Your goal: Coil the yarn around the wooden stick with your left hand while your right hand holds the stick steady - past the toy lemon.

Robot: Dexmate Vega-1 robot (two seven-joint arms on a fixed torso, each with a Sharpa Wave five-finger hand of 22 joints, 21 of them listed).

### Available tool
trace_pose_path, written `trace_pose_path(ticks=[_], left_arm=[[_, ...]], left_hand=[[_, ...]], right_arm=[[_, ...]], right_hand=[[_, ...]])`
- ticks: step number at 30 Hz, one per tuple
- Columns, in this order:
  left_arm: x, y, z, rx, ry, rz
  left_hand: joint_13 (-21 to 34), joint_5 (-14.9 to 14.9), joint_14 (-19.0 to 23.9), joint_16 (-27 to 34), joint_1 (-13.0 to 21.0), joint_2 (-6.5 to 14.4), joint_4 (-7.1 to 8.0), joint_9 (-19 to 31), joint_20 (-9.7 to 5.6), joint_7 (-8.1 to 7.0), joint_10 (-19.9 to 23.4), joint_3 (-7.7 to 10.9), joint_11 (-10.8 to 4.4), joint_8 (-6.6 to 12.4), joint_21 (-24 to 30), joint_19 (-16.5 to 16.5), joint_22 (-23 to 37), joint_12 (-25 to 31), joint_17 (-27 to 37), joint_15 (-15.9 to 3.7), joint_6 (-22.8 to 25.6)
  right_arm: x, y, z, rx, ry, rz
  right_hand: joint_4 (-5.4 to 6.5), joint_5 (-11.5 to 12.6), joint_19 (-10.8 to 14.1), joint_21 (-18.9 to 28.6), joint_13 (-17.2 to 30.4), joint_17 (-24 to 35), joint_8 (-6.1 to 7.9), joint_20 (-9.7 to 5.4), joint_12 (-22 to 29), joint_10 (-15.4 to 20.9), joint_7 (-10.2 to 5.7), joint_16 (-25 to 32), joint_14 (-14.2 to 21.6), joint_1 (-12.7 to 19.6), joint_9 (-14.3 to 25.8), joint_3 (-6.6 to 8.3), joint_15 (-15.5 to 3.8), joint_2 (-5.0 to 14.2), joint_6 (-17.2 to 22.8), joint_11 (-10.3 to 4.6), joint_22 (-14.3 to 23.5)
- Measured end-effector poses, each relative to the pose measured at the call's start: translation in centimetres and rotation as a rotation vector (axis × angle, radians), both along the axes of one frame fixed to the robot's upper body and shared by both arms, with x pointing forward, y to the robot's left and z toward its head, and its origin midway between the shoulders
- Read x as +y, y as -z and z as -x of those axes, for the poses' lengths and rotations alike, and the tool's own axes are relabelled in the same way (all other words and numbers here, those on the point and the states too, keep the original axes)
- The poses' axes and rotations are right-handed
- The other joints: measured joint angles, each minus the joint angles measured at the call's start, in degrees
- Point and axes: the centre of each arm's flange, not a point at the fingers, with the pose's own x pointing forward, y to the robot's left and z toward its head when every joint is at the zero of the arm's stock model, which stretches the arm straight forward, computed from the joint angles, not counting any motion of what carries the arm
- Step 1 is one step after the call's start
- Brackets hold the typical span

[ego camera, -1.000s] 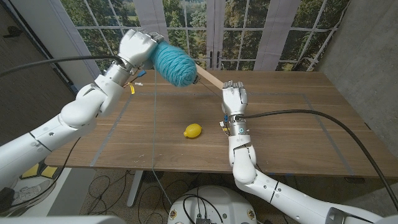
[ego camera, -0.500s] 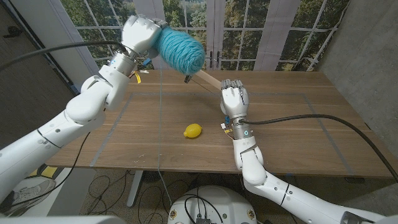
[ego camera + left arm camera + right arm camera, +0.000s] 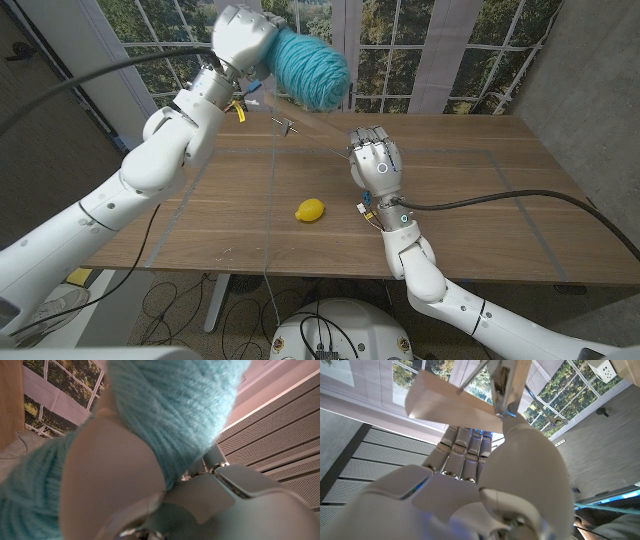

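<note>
Teal yarn ball [image 3: 312, 66] gripped by left hand [image 3: 245, 38], wooden stick [image 3: 455, 405] clasped in right hand [image 3: 376, 165], axis unclear

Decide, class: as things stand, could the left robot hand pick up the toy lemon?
Probably not yet. The left robot hand is raised high and already grips the yarn ball, so it is occupied. The toy lemon lies unobstructed on the table.

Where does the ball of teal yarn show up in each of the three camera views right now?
Head view: the ball of teal yarn is at top centre, gripped by the left hand above the wooden table.
Left wrist view: the yarn covers the upper middle, wrapped over that hand's pale fingers.
Right wrist view: I cannot make out the ball.
Shared landmark: the paned window, also in the wrist views.
</note>
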Motion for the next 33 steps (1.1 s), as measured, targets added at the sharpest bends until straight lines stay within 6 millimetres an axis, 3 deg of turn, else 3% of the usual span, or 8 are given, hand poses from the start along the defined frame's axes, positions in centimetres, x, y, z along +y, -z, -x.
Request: trace_pose_path(ticks=[14, 33], left_arm=[[-1.0, -0.9, 1.6, -0.023, -0.054, 0.017], [-1.2, -1.7, 1.7, -0.001, -0.187, 0.037]], left_hand=[[0.1, 0.0, 0.0, 0.0, 0.0, 0.0, 0.0, -0.1, -0.22, -0.14, 0.6, 0.0, 0.2, -0.02, 0.8, -0.2, -0.4, -0.4, 0.4, 0.0, 0.2], [0.2, 0.0, 0.0, 0.3, 0.0, 0.0, 0.0, -0.4, -0.3, 0.01, 1.2, 0.0, 0.22, -0.26, 1.5, -0.3, -0.7, -0.9, 0.4, -0.01, 0.4]], right_arm=[[-0.3, 0.5, 1.9, -0.05, -0.114, 0.057], [-0.7, 0.9, 4.4, -0.078, -0.219, 0.107]], right_hand=[[0.23, 0.0, -0.5, 0.6, 0.5, 1.3, 0.42, 0.11, 0.0, 0.0, -0.21, -0.8, 0.5, -0.1, 0.0, -0.42, -0.51, 0.09, -0.2, 0.0, -0.2], [0.24, 0.4, -1.2, 1.5, 0.9, 2.6, 0.8, 0.21, -0.2, -0.3, -0.4, -1.6, 0.8, -0.3, 0.9, -0.89, -0.82, 0.25, -0.4, -0.31, -0.4]])
